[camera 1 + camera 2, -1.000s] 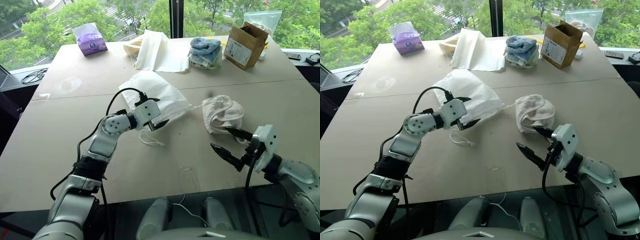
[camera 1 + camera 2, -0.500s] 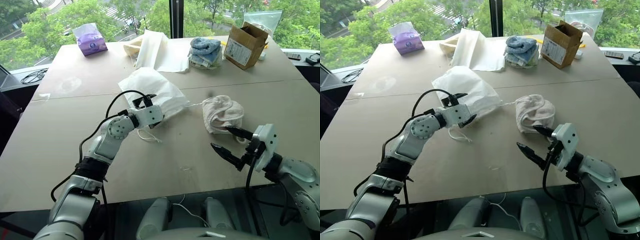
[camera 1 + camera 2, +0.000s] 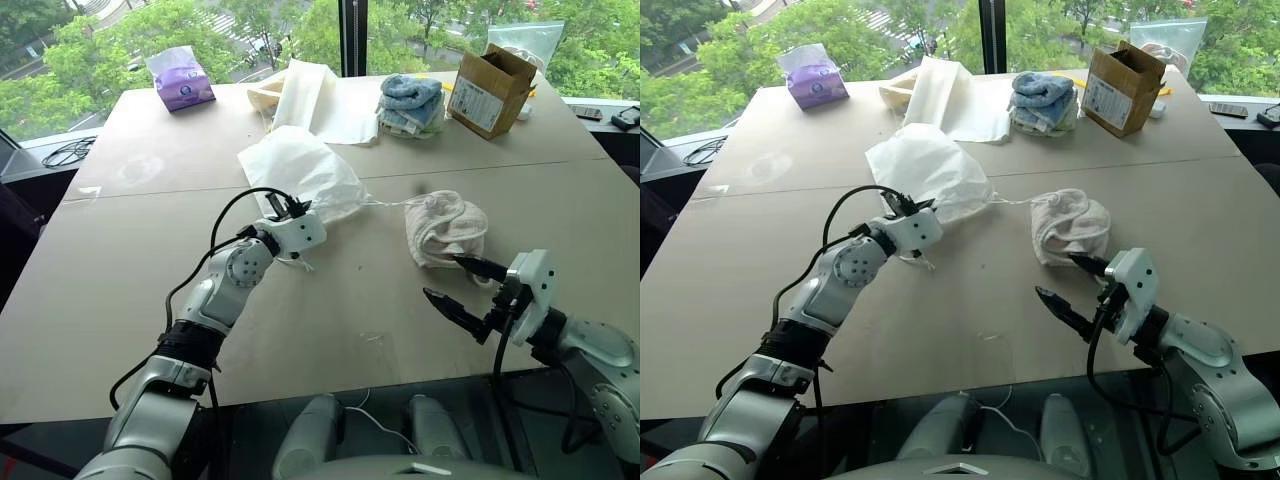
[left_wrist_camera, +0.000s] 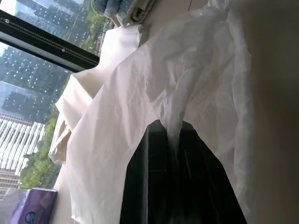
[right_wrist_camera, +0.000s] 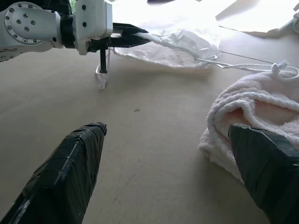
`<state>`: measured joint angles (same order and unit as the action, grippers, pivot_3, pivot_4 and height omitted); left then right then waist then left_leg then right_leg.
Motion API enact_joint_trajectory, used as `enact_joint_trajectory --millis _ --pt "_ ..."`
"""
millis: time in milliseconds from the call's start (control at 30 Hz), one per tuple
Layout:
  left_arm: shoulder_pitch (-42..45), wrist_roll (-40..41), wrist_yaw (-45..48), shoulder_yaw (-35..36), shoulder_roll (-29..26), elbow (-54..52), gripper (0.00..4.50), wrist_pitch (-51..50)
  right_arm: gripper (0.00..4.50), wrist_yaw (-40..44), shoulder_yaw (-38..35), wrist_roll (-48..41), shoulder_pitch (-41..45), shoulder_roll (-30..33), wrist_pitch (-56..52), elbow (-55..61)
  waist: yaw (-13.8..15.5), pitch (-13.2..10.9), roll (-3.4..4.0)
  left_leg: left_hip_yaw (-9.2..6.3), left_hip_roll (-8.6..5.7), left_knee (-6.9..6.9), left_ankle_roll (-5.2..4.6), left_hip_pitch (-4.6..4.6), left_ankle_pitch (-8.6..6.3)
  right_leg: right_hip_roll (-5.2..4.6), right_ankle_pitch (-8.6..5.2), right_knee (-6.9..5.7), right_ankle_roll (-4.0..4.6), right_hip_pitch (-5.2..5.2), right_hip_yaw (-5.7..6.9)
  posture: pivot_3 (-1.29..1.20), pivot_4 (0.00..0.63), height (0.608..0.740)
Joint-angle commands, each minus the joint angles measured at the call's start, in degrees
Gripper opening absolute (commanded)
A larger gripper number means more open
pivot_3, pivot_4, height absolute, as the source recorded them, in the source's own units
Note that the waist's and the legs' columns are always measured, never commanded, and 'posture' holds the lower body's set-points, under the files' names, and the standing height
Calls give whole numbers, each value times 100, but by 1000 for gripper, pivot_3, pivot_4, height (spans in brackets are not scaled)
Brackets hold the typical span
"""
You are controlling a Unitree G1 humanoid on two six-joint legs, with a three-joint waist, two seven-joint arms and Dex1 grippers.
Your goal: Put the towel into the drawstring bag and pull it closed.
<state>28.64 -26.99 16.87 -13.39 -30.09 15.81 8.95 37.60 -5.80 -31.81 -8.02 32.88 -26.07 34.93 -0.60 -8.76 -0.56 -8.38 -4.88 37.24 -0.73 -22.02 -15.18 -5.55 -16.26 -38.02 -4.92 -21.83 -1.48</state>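
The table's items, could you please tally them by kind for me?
Cloth items: 4 (towel, drawstring bag, cream sheets, stacked towels)
Tissue packs: 1
Cardboard boxes: 1
Total: 6

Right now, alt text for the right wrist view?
The left pincer is shut on an edge of the white drawstring bag, lifting it off the tan table. In the foreground the right pincer is open, one of its black fingers by the crumpled towel, with the bag's cord trailing onto it.
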Motion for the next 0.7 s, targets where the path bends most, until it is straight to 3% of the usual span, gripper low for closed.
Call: enact_joint_trajectory --millis 33,267,433,700 --pt "60 129 -145 284 -77 -369 32 114 4500 -43 -123 6 138 22 74 61 -2 0 0 0 0 0 0 0 0 0 0 0 0 0 0 0 150 740" --pt "450 1441 20 1105 443 -691 32 -465 4500 -1148 -5 1163 772 -256 311 -399 6 1 -1 -1 0 9 1 -3 1 -1 0 -5 0 -2 1 0 150 740" --pt "694 1880 194 1324 587 -661 32 -960 4500 -1341 285 1416 1210 -135 -559 -496 -25 1 -1 1 -1 10 2 -2 1 -1 0 -9 0 -4 1 0 150 740" --pt "1180 2475 137 1674 812 -517 32 -1815 4500 -2481 300 1572 3031 -1109 -1808 -1453 -31 1 -5 5 -2 19 10 -12 6 1 1 -49 1 -32 -6 0 150 740"
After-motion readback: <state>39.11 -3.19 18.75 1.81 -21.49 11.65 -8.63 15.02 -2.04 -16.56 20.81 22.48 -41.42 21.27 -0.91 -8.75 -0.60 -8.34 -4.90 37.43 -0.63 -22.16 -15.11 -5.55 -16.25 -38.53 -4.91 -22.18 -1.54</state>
